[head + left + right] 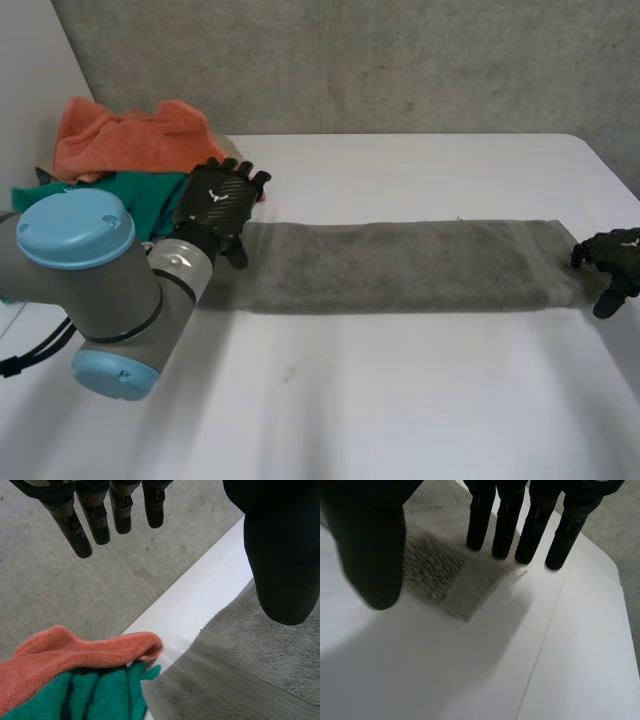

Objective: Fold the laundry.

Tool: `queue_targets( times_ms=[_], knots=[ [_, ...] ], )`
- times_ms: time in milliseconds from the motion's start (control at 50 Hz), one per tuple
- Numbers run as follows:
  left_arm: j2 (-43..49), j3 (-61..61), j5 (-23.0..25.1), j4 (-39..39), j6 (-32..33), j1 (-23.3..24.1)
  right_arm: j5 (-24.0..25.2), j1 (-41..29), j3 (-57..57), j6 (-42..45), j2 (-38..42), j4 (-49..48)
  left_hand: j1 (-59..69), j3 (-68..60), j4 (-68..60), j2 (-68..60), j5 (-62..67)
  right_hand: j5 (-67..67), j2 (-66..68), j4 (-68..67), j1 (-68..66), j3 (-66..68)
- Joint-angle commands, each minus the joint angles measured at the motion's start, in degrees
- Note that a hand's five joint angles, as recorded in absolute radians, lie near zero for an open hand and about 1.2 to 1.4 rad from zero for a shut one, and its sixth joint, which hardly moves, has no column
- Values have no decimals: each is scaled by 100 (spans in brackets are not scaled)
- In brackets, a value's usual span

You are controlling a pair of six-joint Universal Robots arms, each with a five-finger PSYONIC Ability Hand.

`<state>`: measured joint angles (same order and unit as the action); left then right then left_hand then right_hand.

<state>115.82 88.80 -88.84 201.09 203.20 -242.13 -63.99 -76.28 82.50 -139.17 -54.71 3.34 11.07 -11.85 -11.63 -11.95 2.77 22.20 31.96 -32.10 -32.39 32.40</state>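
A grey towel (400, 266) lies as a long folded strip across the white table (400, 400). My left hand (220, 198) hovers over the towel's left end, open, with straight fingers (82, 522) and its thumb apart from them, holding nothing. The towel's left end (250, 675) lies under that thumb. My right hand (612, 262) is at the towel's right end. Its fingers (507, 520) reach down over the towel's end corner (465, 587) with the thumb spread wide, and nothing is pinched between them.
A pile of orange cloth (120, 135) and green cloth (130, 195) sits at the table's back left corner, just behind my left hand; both the orange cloth (75, 655) and the green cloth (95, 695) lie beside the towel's left end. The table's right edge runs close to my right hand.
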Motion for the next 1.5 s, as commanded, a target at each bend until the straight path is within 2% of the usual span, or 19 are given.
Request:
queue_targets(
  times_ms=[20,120,220,340,440,600,760,820,840,880,1000,1080,1140,1240,1280,1360,1380,1420,1500],
  knots=[
    [55,5,-19,1,1,-9,-245,-18,-181,-40,444,-738,-107,185,163,195,-277,4780,4804,-4790,-4761,4760],
    [-24,128,-28,1,1,-44,-798,148,-103,74,356,-844,-107,185,163,195,-277,4780,4804,-4790,-4761,4760],
    [-392,382,-11,1,1,-132,-1334,587,-41,1090,-160,-1300,-107,185,163,195,-277,4780,4804,-4790,-4761,4760],
    [-718,594,-2,1,1,-220,-1529,457,-41,2060,-514,-1591,-107,185,163,195,-277,4780,4804,-4790,-4761,4760],
    [-911,699,-11,1,1,-255,-1266,-895,-129,1710,-611,-1968,-107,185,163,195,-277,4780,4804,-4790,-4761,4760],
    [-1043,849,-28,-8,-43,-326,-28,-3423,204,1586,-558,-2742,-107,185,163,195,-277,4780,4804,-4790,-4761,4760],
    [-1043,1086,-11,10,-43,-308,150,-4763,241,2060,398,-2716,-107,185,163,195,-277,4780,4804,-4790,-4761,4760],
    [-1035,1104,-11,36,-43,-299,36,-4800,240,2105,444,-2760,-107,185,163,195,-277,4386,4410,-4396,-4367,4367],
    [-1026,1104,-11,71,-43,-299,-77,-4791,240,2018,392,-2760,-107,185,163,195,-277,935,959,-945,-916,915],
    [-1026,1113,-11,106,-43,-291,-358,-4799,258,1798,313,-2786,-107,185,163,195,-277,-2163,-2139,2153,2182,-2183],
    [-1026,1060,-11,133,-43,-282,-1299,-4169,433,132,-503,-2533,-107,185,163,195,-277,-2220,-2196,2210,2239,-2240],
    [-1026,1016,-11,141,-43,-264,-1187,-3773,662,-854,-952,-1587,-107,185,163,195,-277,-2220,-2196,2210,2239,-2240],
    [-1026,1007,-11,141,-43,-255,-1116,-3500,759,-1024,-1006,-1030,-107,185,163,195,-277,-2220,-2196,2210,2239,-2240],
    [-1000,1007,-11,150,-43,-194,-1142,-2559,1224,-314,-989,-694,-107,185,163,195,-277,-2220,-2196,2210,2239,-2240],
    [-991,1007,-11,150,-43,-159,-1160,-2409,1303,29,-971,-721,-107,185,163,195,-277,-1560,-1536,1550,1579,-1579],
    [-982,1016,-11,150,-43,-80,-1238,-2303,1278,566,-796,-747,-107,185,163,195,-277,2068,2092,-2078,-2049,2049],
    [-982,1034,-11,150,-43,-80,-1291,-2303,1225,610,-734,-773,-107,185,163,195,-277,3676,3700,-3686,-3657,3657],
    [-982,1051,-11,150,-43,-71,-1414,-2312,1102,610,-725,-870,-107,185,163,195,-277,4774,4798,-4784,-4755,4755],
    [-1043,1095,-11,142,-43,-80,-1739,-2461,882,435,-777,-1467,-107,185,163,195,-277,4780,4804,-4790,-4761,4760]
  ],
)
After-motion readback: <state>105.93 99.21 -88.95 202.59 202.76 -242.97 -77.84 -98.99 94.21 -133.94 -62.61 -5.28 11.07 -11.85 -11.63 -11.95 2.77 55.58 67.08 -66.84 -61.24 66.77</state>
